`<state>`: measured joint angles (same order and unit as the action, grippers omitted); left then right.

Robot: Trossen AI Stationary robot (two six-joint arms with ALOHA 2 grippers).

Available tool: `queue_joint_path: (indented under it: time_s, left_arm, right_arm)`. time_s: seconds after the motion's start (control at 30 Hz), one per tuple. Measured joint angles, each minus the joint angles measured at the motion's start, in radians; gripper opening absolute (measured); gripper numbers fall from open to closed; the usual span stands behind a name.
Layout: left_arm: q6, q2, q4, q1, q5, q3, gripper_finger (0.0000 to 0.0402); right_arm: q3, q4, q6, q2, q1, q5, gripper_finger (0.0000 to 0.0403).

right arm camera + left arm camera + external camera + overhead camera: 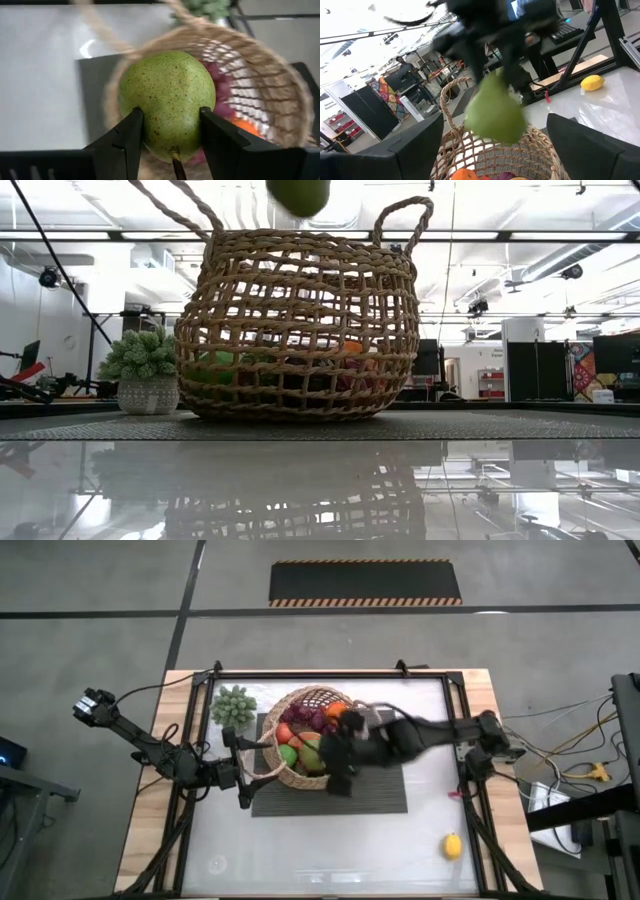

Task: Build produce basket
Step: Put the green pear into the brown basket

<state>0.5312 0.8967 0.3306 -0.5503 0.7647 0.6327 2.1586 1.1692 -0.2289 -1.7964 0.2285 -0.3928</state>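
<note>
The tan woven basket (305,735) stands on the dark mat (370,792), with several fruits inside: orange, red, purple and green. My right gripper (338,755) hangs over the basket's near side, shut on a green pear (167,97). The pear also shows above the basket's rim in the low view (298,192) and in the left wrist view (495,112). My left gripper (243,780) is open at the basket's near left side, by a loop handle (447,100). I cannot tell whether it touches the basket. My right gripper pinches the pear's two sides (150,125) between its two fingers, near the stem end. The fingers come from above, pointing down. The pear hangs below them, stem end up and wide end down, clear of the basket and above its opening.
A small potted green plant (233,705) stands by the basket's far left side. A yellow lemon (453,846) lies on the white tabletop near the front right corner. A black frame runs around the table's edges.
</note>
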Motion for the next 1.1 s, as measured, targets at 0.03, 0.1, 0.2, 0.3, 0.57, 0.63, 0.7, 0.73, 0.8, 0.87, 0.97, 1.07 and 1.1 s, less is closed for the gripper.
queue_joint_path:
  time_s: [0.03,0.1,0.2,0.3,0.57,0.63,0.7,0.73,0.8,0.87,0.97,1.07,1.1]
  left_arm:
    - [-0.001,0.000,0.000,0.000,0.000,0.000,0.0336]
    - [-0.001,0.000,0.000,0.000,0.000,0.000,0.0336]
    - [-0.001,-0.001,0.000,0.000,0.000,0.000,0.0336]
    - [-0.001,-0.002,0.001,0.000,0.001,0.000,0.0336]
    - [0.000,-0.002,0.001,0.000,0.001,0.001,0.0336]
    - [0.000,-0.002,0.001,0.000,0.001,0.001,0.0336]
    - [0.000,-0.002,0.001,0.000,0.002,0.001,0.0336]
    - [0.000,-0.003,0.001,0.000,0.002,0.001,0.0336]
    - [0.000,-0.003,0.001,0.000,0.002,0.001,0.0336]
    - [0.000,-0.003,0.001,0.000,0.002,0.001,0.0336]
    - [0.000,-0.003,0.001,0.000,0.002,0.001,0.0336]
    - [0.003,-0.002,0.001,0.000,0.002,0.001,0.0336]
    - [0.003,-0.002,0.001,0.000,0.002,0.001,0.0336]
  right_arm:
    - [0.012,0.001,0.012,-0.014,-0.031,0.000,0.0155]
    - [0.034,0.008,-0.002,-0.039,-0.093,0.000,0.0154]
    - [0.046,0.016,-0.019,-0.067,-0.175,0.001,0.0153]
    - [0.042,0.038,-0.018,-0.091,-0.246,0.006,0.0154]
    - [0.044,0.023,0.062,-0.212,-0.363,0.109,0.0155]
    - [0.044,0.022,0.071,-0.249,-0.376,0.112,0.0155]
    - [0.044,0.020,0.088,-0.281,-0.386,0.112,0.0157]
    - [0.044,0.019,0.095,-0.296,-0.389,0.111,0.0158]
    - [0.045,0.019,0.114,-0.319,-0.393,0.106,0.0163]
    - [0.047,0.017,0.118,-0.331,-0.392,0.102,0.0170]
    - [0.048,-0.005,0.141,-0.342,-0.391,0.097,0.0184]
    - [0.047,-0.035,0.149,-0.339,-0.392,0.098,0.0202]
    - [0.047,-0.046,0.150,-0.337,-0.392,0.098,0.0208]
